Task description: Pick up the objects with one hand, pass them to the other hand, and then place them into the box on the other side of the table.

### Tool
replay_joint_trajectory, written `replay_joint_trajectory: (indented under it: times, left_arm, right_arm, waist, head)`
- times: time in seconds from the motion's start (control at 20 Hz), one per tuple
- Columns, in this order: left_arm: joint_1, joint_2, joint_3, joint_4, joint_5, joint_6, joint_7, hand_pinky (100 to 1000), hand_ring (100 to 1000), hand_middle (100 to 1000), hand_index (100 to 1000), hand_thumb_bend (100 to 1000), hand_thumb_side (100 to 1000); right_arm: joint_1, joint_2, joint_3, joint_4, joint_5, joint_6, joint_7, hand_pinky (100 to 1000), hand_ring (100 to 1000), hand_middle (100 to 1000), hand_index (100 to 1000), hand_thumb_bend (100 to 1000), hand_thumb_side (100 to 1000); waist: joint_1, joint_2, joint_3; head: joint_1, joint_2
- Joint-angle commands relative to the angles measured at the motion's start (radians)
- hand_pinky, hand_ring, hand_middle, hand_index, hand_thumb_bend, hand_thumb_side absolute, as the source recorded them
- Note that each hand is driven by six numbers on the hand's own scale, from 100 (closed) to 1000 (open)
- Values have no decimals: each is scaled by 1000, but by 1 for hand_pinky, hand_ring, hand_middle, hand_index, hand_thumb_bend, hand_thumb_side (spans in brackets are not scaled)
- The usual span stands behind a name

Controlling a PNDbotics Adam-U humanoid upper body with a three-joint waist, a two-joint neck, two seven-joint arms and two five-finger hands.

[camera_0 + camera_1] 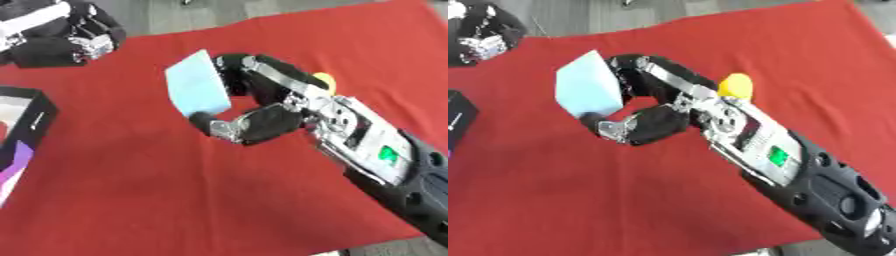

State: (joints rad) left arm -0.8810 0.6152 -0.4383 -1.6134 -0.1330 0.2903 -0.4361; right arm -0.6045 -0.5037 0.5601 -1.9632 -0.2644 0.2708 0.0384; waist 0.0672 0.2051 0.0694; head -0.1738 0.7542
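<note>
Right hand [262, 117] pinches a pale blue cube [198, 84] by one edge; it could slip before the half-curled, empty left hand [66, 35] takes it.

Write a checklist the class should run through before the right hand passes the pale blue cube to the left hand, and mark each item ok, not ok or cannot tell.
1. Pale blue cube pinched by the right hand: ok.
2. Cube lifted off the red cloth: ok.
3. Left hand in view at upper left, apart from the cube: ok.
4. Left hand open to receive: cannot tell.
5. Box at the left edge in sight: ok, only partly.
6. Yellow object behind the right hand out of the path: cannot tell.
</note>
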Motion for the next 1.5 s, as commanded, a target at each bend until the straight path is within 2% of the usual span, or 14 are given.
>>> replay_joint_trajectory:
  times: [0.05,0.5,0.8,1.25,1.5]
  left_arm:
    - [-26,7,-1,-4,-9,-2,-14,801,786,793,782,175,754]
    - [-38,-6,-19,-4,-24,14,-56,801,785,790,787,185,767]
    - [-34,7,-9,-47,-31,49,-157,816,797,789,814,244,773]
    - [-36,5,5,-107,-91,52,-235,827,810,800,811,274,620]
    - [-35,11,12,-142,-145,34,-276,846,827,797,805,388,440]
  right_arm:
    - [-21,8,1,0,-10,0,-2,623,627,453,613,100,207]
    - [-26,22,13,6,7,-16,3,622,627,452,612,100,196]
    - [-26,23,16,15,21,-19,8,622,626,452,612,100,196]
    - [-27,32,24,26,26,-25,16,621,625,451,611,100,197]
    - [-25,33,25,33,33,-28,21,622,625,451,611,100,197]
  waist:
    - [12,-28,5]
    - [14,-24,10]
    - [16,-21,12]
    - [15,-16,16]
    - [16,-16,18]
  head:
    - [-2,-2]
    - [-7,-1]
    - [-13,0]
    - [-18,3]
    - [-20,2]
